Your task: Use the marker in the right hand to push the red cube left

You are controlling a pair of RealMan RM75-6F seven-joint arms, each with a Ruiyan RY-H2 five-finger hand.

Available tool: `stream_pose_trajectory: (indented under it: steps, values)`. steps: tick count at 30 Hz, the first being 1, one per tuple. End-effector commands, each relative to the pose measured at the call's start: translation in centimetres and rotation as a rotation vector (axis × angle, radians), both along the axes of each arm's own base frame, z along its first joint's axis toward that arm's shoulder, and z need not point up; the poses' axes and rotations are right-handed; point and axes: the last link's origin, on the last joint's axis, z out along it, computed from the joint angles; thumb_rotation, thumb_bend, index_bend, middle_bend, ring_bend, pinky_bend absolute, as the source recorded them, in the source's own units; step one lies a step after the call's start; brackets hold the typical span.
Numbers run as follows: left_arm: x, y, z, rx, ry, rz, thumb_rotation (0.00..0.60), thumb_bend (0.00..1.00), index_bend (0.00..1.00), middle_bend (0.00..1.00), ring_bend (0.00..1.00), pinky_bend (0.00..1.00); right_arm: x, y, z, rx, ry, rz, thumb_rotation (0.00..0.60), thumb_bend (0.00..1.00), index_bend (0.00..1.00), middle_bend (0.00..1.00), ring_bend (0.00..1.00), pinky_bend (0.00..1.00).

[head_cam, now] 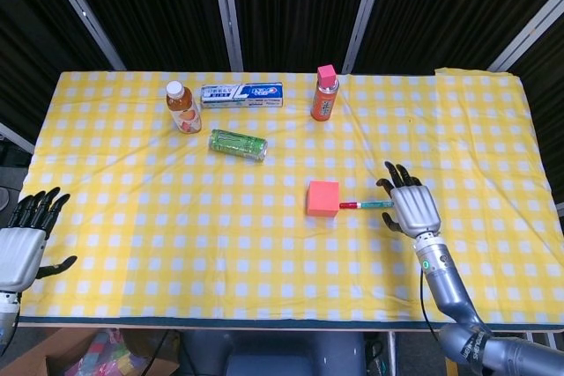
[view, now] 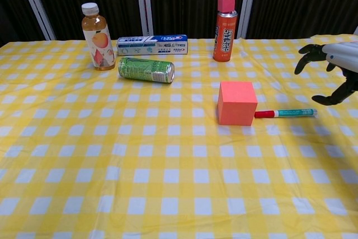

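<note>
**Red cube and marker lay untouched as right hand hovered**

Red, the cube (head_cam: pixel 323 198) sat near the middle of the yellow checked tablecloth (head_cam: pixel 132 217), with the marker (head_cam: pixel 367 205) lying flat just to its right, red cap end touching or nearly touching the cube. The right hand (head_cam: pixel 411 209) hung over the marker's far end, fingers spread and holding nothing. The left hand (head_cam: pixel 25 239) waited off the table's near left corner, fingers apart.

My head view looks steeply down on the whole table (head_cam: pixel 106 244) from above its near edge; my chest view sits low, closer, facing the back; both share the red cube (head_cam: pixel 322 198) (view: pixel 237 102)
</note>
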Motion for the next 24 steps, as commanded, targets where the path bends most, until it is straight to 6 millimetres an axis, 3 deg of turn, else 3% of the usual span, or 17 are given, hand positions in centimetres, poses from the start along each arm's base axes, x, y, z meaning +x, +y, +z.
stream_pose_trajectory:
  steps: [1,19,24]
  values:
    - [-0.1,0.1,0.0,-0.007,-0.005,0.008,0.600,0.00,0.00,0.00,0.00,0.06,-0.3,-0.8,-1.3,0.018,-0.007,-0.026,0.600,0.41,0.30,0.05,0.02,0.23]
    - [-0.1,0.2,-0.2,-0.020,-0.021,0.019,0.600,0.00,0.00,0.00,0.00,0.06,-0.9,-2.7,-4.4,0.070,-0.013,-0.057,0.600,0.41,0.31,0.05,0.02,0.23]
    - [-0.2,0.3,-0.3,-0.032,-0.021,0.028,0.600,0.00,0.00,0.00,0.00,0.06,-0.6,-3.6,-5.1,0.059,-0.032,-0.060,0.600,0.41,0.35,0.08,0.02,0.23]
